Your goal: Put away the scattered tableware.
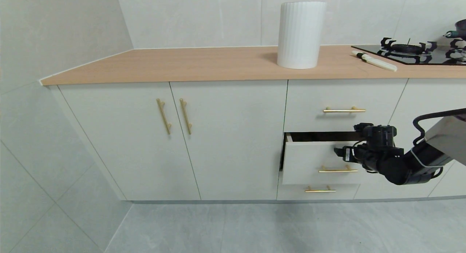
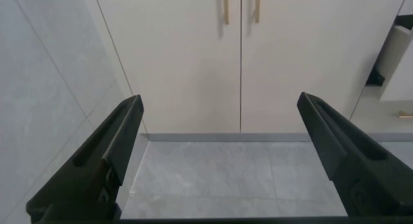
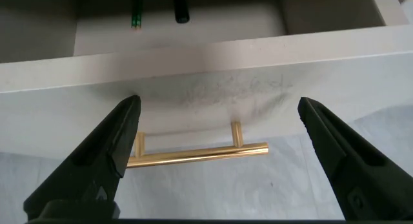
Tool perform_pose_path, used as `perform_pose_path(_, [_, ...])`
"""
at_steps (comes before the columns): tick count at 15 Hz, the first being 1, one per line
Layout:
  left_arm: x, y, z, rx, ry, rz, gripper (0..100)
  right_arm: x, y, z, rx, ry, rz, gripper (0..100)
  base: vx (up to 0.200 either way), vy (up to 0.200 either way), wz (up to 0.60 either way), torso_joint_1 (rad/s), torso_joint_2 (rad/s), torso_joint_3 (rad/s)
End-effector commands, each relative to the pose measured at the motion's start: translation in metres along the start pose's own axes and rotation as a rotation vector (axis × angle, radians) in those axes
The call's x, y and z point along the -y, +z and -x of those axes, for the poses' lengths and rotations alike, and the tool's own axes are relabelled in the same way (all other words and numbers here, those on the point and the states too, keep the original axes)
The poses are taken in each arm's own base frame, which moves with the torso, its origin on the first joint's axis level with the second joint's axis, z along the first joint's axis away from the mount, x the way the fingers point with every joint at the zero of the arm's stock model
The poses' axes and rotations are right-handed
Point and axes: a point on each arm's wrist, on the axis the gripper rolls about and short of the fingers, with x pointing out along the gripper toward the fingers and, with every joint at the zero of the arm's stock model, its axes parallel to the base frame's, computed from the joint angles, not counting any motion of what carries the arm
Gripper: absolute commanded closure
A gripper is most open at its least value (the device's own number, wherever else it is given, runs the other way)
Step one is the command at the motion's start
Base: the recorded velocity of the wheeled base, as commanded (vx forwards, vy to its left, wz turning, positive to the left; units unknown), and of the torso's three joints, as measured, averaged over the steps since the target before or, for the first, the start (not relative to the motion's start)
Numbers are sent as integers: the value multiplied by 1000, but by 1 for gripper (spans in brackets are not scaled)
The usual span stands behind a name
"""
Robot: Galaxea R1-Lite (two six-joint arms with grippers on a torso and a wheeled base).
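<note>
The right pincer (image 3: 218,106) stands wide before the half-open drawer (image 1: 309,160) at 4 o'clock, above its handle (image 3: 200,154); the left pincer (image 2: 219,104) is wide too. The knife (image 1: 374,60) lies on the counter (image 1: 182,65) at 2 o'clock. Better to pull the drawer out straight and fully before fetching it

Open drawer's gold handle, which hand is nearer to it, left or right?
Right. The right hand sits open just in front of the open drawer, close to its handle. The left hand is off by the double cupboard doors, over the floor, well away.
</note>
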Motion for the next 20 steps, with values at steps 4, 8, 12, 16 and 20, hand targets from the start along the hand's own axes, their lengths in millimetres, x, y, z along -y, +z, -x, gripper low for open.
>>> perform_pose_path(4, [0,0,0,0,0,0,0,-9,2,-12,25,6,-83,0,0,0,0,0,0,0])
perform_pose_path(8, [0,0,0,0,0,0,0,-17,1,-23,39,6,-132,0,0,0,0,0,0,0])
perform_pose_path(12, [0,0,0,0,0,0,0,-24,0,-39,73,-50,-183,0,0,0,0,0,0,0])
perform_pose_path(16, [0,0,0,0,0,0,0,-26,2,-47,117,-61,-211,0,0,0,0,0,0,0])
perform_pose_path(20, [0,0,0,0,0,0,0,-26,3,-54,140,-94,-217,0,0,0,0,0,0,0])
